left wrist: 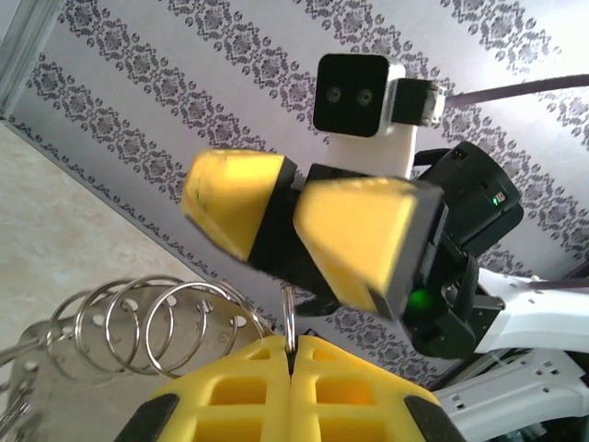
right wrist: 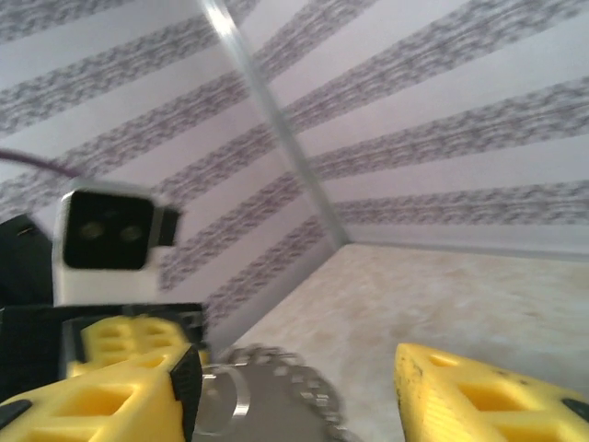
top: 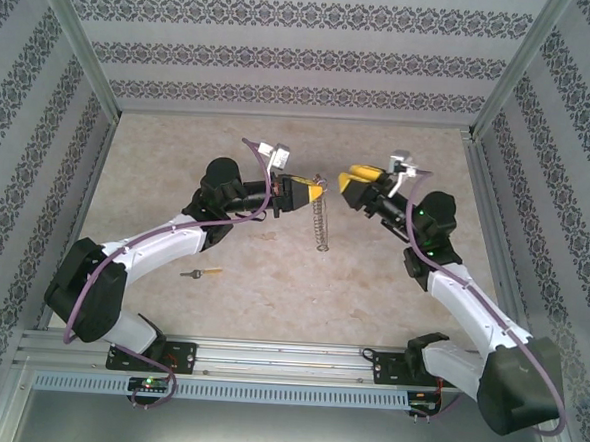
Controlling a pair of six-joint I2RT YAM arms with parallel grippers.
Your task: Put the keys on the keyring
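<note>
The keyring (top: pixel 321 226) is a flat grey metal plate with thin loops along its edge, hanging above the table's middle. My left gripper (top: pixel 317 192) is shut on its top loop. In the left wrist view the yellow fingertips (left wrist: pixel 258 368) pinch one loop of the keyring (left wrist: pixel 291 318), and the other loops fan out to the left. My right gripper (top: pixel 349 182) faces it from the right, open and a little apart from it. In the right wrist view the keyring (right wrist: pixel 276 391) hangs blurred between the spread fingers of the right gripper (right wrist: pixel 290 373). One small key (top: pixel 204 273) with a brass shaft lies on the table beside the left arm.
Patterned walls with metal corner posts (top: pixel 85 58) close off the beige table (top: pixel 256 128) at the back and both sides. The two arm bases sit on a metal rail (top: pixel 286 366) along the near edge. The right gripper's yellow fingers (left wrist: pixel 359 230) hang close in front of the left wrist camera.
</note>
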